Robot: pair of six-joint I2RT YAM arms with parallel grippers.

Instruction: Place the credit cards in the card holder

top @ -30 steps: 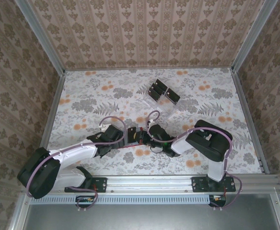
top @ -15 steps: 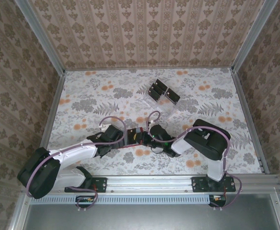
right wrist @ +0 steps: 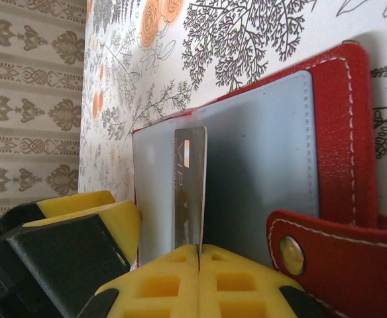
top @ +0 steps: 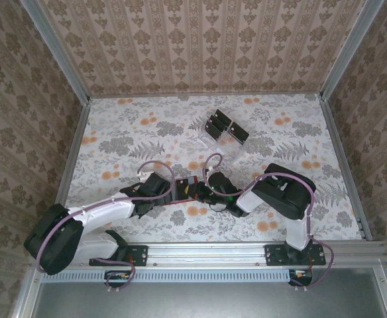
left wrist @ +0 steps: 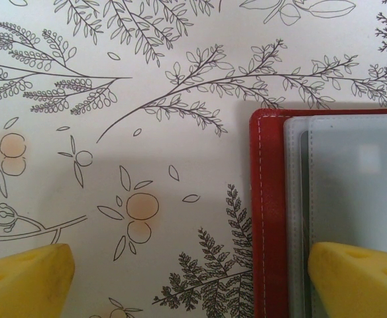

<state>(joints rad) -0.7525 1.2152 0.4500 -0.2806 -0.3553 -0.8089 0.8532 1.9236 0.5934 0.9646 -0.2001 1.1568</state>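
Note:
The red card holder [right wrist: 336, 132] lies open on the floral table, its grey-blue pockets [left wrist: 352, 185] facing up. My right gripper [right wrist: 199, 255] is shut on one black credit card [right wrist: 190, 179], which stands edge-on with its far end against the pocket. My left gripper [left wrist: 193, 281] is open; its right fingertip [left wrist: 359, 278] sits over the holder's pocket and its left fingertip [left wrist: 28, 278] over bare table. From above, both grippers meet at the card holder [top: 189, 191]. Several more credit cards [top: 223, 128] stand in a clear tray further back.
The holder's snap tab [right wrist: 299, 255] lies just right of my right fingers. The left gripper's yellow finger [right wrist: 87, 218] is close on the left in the right wrist view. The clear tray [top: 213, 139] stands mid-table; patterned walls enclose the table.
The right arm has edged slightly left toward the card holder. The left arm has stayed put.

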